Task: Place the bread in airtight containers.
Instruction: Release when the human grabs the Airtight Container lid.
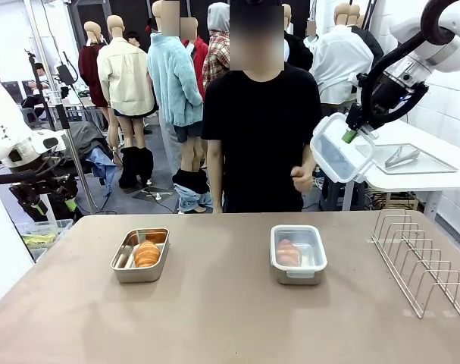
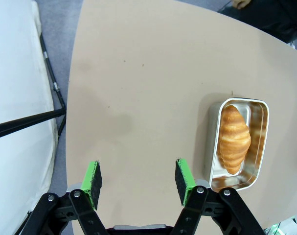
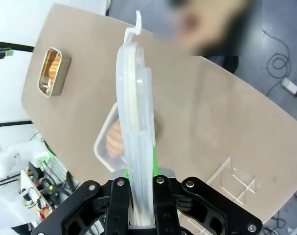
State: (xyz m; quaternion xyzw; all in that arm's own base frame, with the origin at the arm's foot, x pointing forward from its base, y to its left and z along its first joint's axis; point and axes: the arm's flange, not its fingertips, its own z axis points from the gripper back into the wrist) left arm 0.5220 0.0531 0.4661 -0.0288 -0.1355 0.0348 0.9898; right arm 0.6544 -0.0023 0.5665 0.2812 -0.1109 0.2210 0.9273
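Observation:
An open steel container (image 1: 122,267) sits left of centre on the table with one croissant (image 1: 146,253) inside; the left wrist view looks down on this croissant (image 2: 234,138) in its tub (image 2: 260,147). Right of centre, a second container (image 1: 298,255) has a clear lid on it and the other roll (image 1: 288,252) inside. My right gripper (image 1: 351,135) hangs high above the table's right side, shut on a loose clear lid (image 1: 340,149); the lid (image 3: 134,112) stands edge-on between the fingers (image 3: 138,196). My left gripper (image 2: 137,178) is open over bare table, left of the open tub.
A wire rack (image 1: 419,262) stands at the table's right edge. A person in black (image 1: 260,129) stands at the far side, one hand held at the waist. A white side table with a flat metal tray (image 1: 419,159) is behind on the right.

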